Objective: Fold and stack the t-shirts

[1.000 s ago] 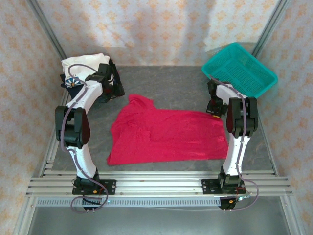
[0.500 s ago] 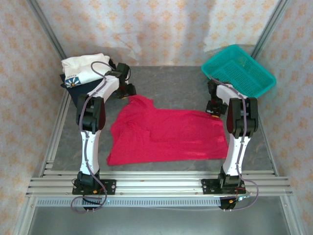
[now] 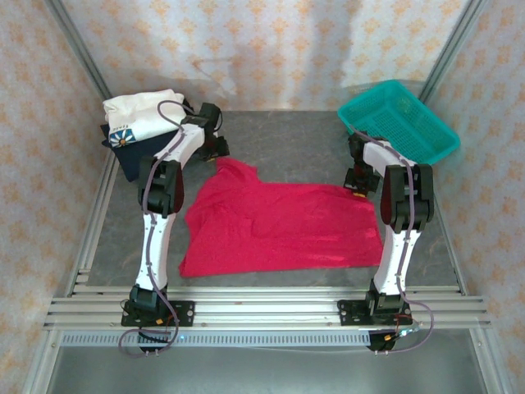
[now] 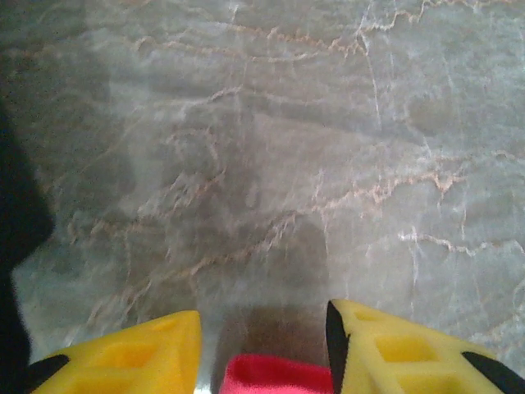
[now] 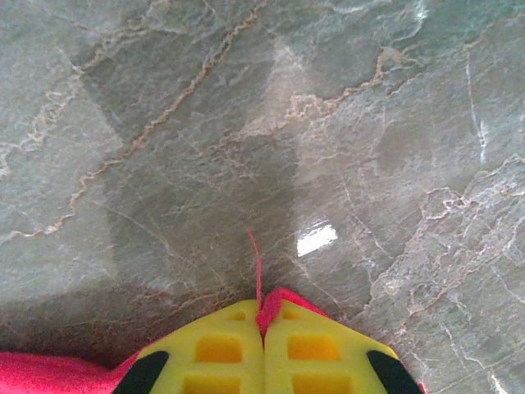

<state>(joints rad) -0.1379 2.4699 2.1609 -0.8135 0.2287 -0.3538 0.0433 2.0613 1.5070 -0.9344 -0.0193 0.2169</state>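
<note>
Left jaws stand half parted, an edge of the red t-shirt (image 4: 275, 379) between them. Right jaws, closed tight, pinch its corner.

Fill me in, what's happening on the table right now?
The red t-shirt lies spread out on the table, not yet folded. The right end effector is shut on the shirt's far right corner. The left end effector straddles the far left corner with its jaws apart, not yet gripping. A white t-shirt sits on a navy one in the far left corner.
</note>
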